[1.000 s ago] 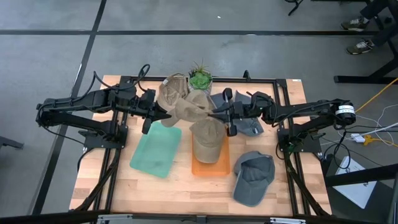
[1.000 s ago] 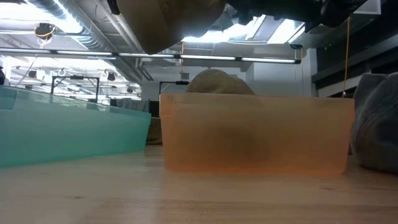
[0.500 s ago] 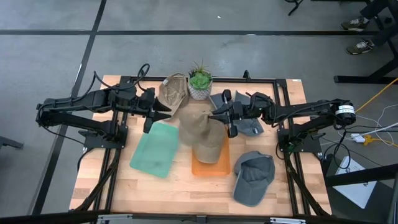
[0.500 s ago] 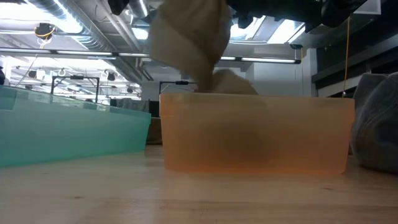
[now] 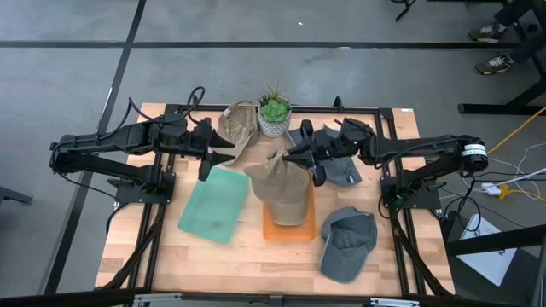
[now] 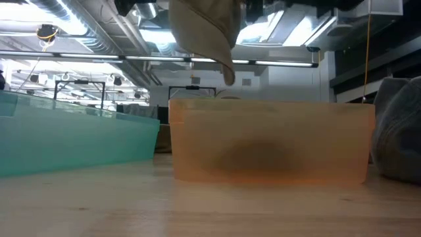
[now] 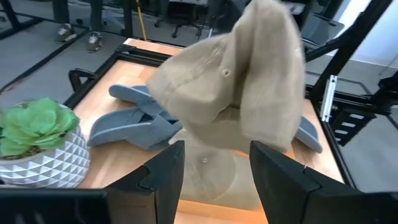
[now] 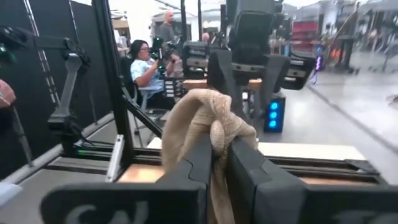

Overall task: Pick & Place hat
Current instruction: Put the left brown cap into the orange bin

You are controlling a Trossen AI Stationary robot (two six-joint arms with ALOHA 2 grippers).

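Right gripper (image 5: 293,159): fingers clamped on tan hat (image 5: 271,173), bunched fabric between them | Left gripper (image 5: 225,154): fingers apart, empty, just beside the hat | Hat: hanging above orange bin (image 5: 287,228), which holds a second tan cap (image 5: 286,203) | Counter (image 5: 256,264): teal bin (image 5: 213,205) left of orange, grey cap (image 5: 348,243) right.

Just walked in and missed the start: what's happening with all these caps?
The right gripper is shut on a tan cap, dangling it over the orange bin, which already holds another tan cap. The left gripper is open and empty beside it. More caps lie around the table.
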